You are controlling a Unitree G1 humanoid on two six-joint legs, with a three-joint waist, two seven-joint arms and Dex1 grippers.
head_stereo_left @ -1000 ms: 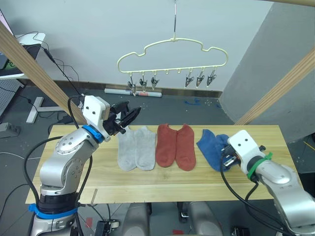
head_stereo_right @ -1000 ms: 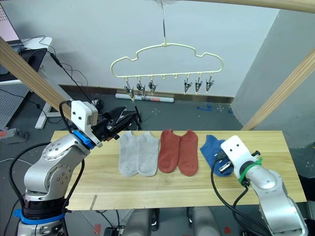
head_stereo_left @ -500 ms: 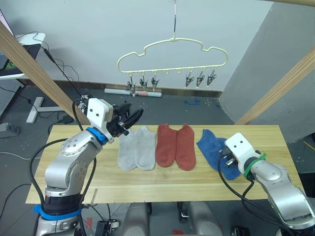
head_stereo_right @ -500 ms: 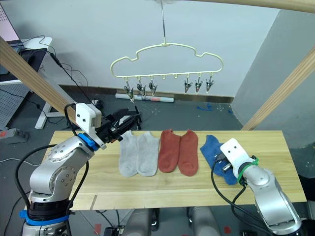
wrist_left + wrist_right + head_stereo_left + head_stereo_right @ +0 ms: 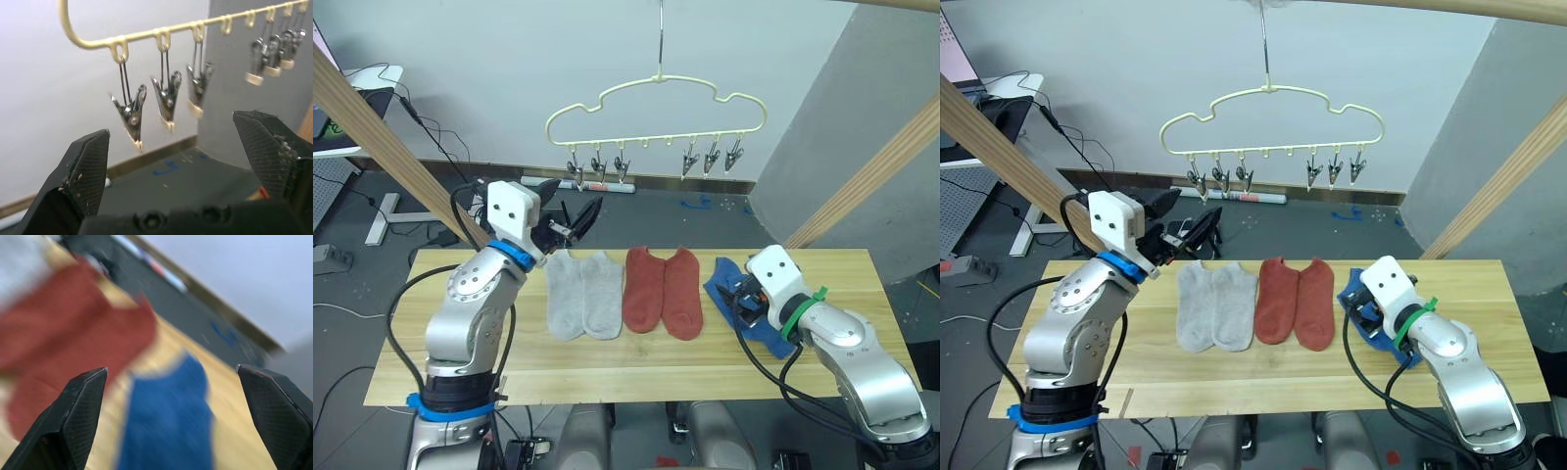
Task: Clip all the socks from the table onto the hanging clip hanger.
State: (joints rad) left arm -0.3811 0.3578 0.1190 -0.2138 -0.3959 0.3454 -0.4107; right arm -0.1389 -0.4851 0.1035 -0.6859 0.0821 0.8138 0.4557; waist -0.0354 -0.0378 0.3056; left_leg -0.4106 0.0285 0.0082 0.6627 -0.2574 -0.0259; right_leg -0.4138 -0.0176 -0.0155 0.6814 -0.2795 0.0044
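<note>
Left hand (image 5: 570,217) wide open, raised twd clip hanger (image 5: 656,108), right hand (image 5: 741,297) wide open over blue socks (image 5: 728,284), surface (image 5: 607,367) right side.

Grey socks (image 5: 579,305), red socks (image 5: 663,291) and blue socks (image 5: 741,299) lie flat in side-by-side pairs on the plank table (image 5: 607,367); the cream hanger (image 5: 656,110) hangs above, its clips empty
</note>
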